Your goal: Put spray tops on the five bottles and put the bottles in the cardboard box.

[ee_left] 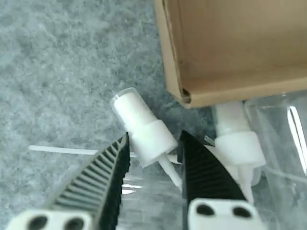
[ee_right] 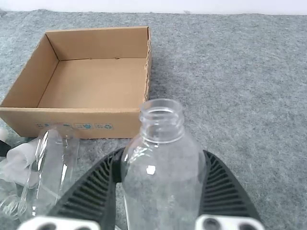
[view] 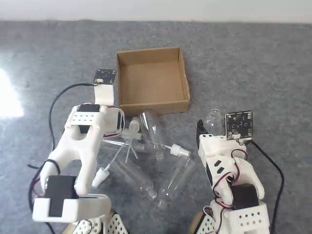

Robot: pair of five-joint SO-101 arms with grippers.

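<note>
- Left claw (ee_left: pixel 154 139) is closing on a white spray top (ee_left: pixel 144 125), right off the cardboard box (view: pixel 155 105) corner, roughly its 7 o'clock.
- Right claw (ee_right: pixel 161 157) is squeezing an uncapped bottle (ee_right: pixel 161 122), held upright, at the box's 4 o'clock.
- Loose bottles (view: pixel 147 127) lie scattered on the counter (view: pixel 253 63) at the box's 6 o'clock.

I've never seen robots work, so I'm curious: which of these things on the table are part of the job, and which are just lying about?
Part of the job: cardboard box, open bottle in the right gripper, spray top at the left gripper, loose bottles and loose spray tops between the arms.

Just lying about: black cable, grey mat.
</note>
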